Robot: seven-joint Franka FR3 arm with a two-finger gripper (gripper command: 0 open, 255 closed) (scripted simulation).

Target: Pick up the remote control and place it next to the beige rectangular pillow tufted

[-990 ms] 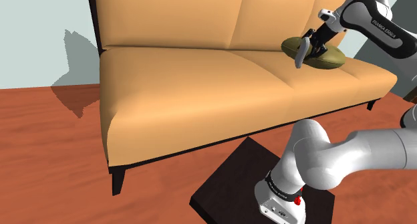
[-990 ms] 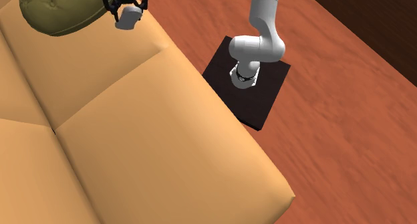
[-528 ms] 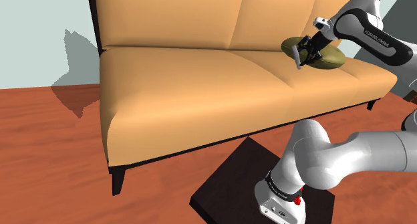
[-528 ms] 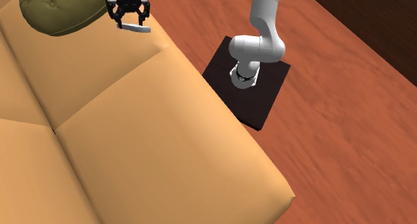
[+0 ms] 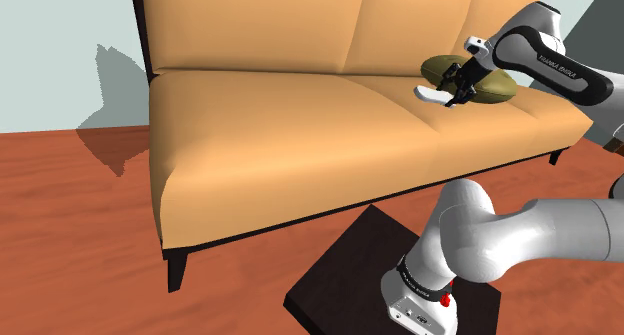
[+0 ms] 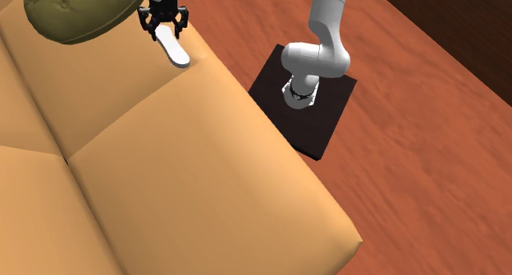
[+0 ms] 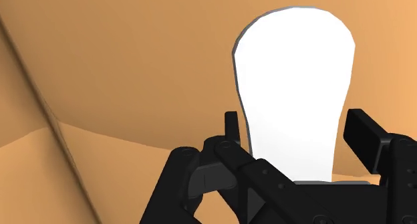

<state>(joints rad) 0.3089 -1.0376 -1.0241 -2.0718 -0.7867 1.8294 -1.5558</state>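
Note:
A white remote control (image 5: 432, 94) sticks out flat from my gripper (image 5: 455, 88), low over the tan sofa seat (image 5: 300, 113). The fingers are shut on the remote's near end. Right behind the hand lies the olive-green tufted pillow (image 5: 490, 83). From the second exterior view, the remote (image 6: 173, 48) points away from the pillow (image 6: 74, 15), toward the seat's front edge, with the gripper (image 6: 162, 27) between the two. In the wrist view the remote (image 7: 294, 89) stands between the black fingers of the gripper (image 7: 297, 126), over the seat (image 7: 133, 55). I cannot tell whether it touches the cushion.
The sofa's backrest (image 5: 330, 23) rises behind the pillow. My dark stand (image 6: 316, 117) sits on the red-brown wood floor (image 6: 427, 150) in front of the sofa. A seam (image 6: 123, 117) splits the seat cushions.
The remote has swung from hanging down to lying flat, pointing away from the pillow. The hand has sunk toward the seat beside the pillow, and the fingers have closed no tighter.

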